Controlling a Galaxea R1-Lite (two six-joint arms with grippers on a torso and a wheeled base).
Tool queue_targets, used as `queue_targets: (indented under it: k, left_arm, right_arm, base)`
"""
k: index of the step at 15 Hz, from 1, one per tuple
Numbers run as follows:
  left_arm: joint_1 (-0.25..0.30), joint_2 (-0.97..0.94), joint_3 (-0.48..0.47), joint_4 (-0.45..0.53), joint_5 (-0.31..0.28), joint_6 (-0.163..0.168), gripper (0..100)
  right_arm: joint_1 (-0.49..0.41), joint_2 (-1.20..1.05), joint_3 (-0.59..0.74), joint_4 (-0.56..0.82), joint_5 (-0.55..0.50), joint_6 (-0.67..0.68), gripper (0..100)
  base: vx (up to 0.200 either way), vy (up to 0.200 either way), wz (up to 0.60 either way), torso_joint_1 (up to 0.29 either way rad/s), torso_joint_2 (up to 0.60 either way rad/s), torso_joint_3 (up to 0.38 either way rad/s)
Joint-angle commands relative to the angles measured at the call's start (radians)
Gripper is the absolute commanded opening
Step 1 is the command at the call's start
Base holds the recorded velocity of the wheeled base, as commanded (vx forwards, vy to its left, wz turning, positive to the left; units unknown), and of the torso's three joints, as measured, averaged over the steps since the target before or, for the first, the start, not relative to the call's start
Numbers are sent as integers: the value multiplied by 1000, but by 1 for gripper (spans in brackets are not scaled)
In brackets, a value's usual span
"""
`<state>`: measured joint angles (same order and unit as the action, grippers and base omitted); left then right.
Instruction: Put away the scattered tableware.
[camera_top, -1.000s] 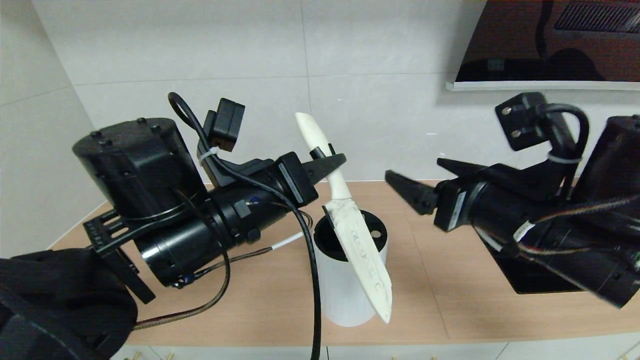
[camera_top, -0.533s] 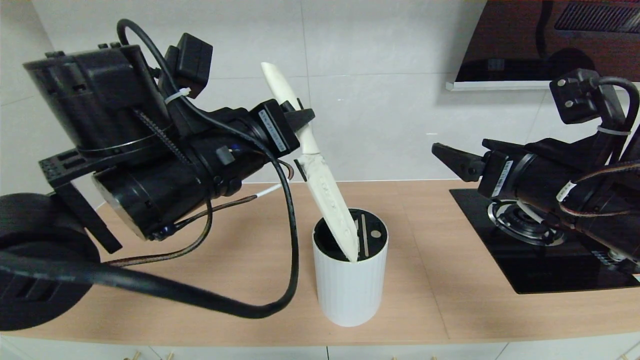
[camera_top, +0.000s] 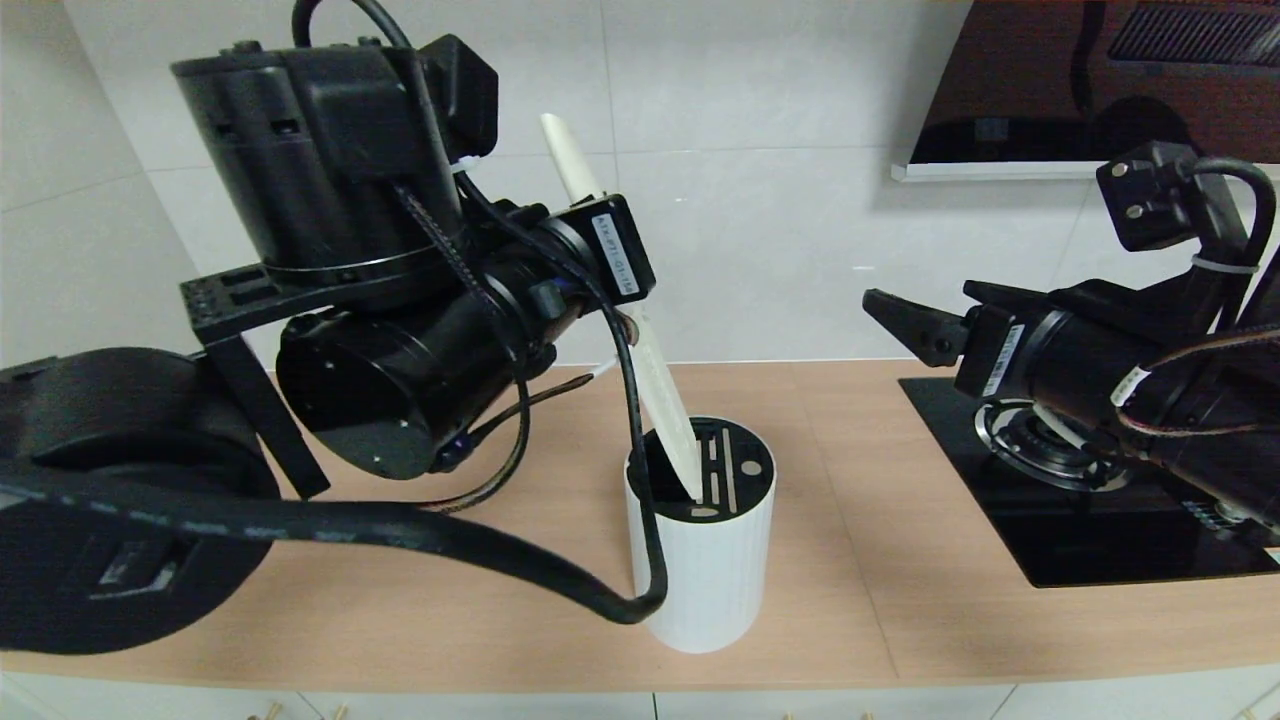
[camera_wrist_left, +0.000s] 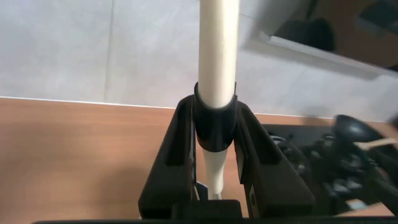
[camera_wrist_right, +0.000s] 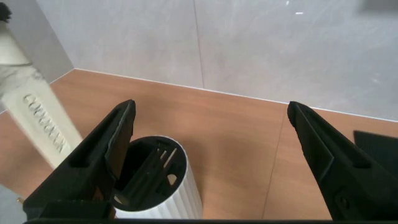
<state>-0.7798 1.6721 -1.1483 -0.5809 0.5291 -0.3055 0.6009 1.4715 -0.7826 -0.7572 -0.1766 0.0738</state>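
Seen from the left wrist, the left gripper (camera_wrist_left: 214, 118) is clamped round the pale handle of a white knife (camera_wrist_left: 217, 43). The head view adds the blade, slanting down with its tip inside the top of a white ribbed holder (camera_top: 700, 570) on the wooden counter (camera_top: 850, 600). Seen from the right wrist, the right gripper (camera_wrist_right: 209, 109) is spread wide and empty, facing the holder.
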Motion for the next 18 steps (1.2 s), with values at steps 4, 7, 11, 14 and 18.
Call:
queue_targets:
  k: [4,7,11,14,18]
  left_arm:
    - [-33,47,35,-134,81,129,0]
    - [-45,78,116,-350,120,310,0]
    - [-47,149,114,-442,140,339,0]
    - [-45,169,111,-445,140,336,0]
    - [-45,225,99,-485,143,333,0]
  right_arm:
    - [0,35,2,-1,0,-2,100]
    - [2,41,2,-2,0,-2,100]
    - [2,44,3,-2,0,-2,100]
    - [2,44,5,-2,0,-3,100]
    - [4,44,6,-2,0,-3,100]
  base:
    - [0,0,0,0,0,0]
    - [0,0,0,0,0,0]
    - [0,0,0,0,0,0]
    - [0,0,0,0,0,0]
    - [0,0,0,0,0,0]
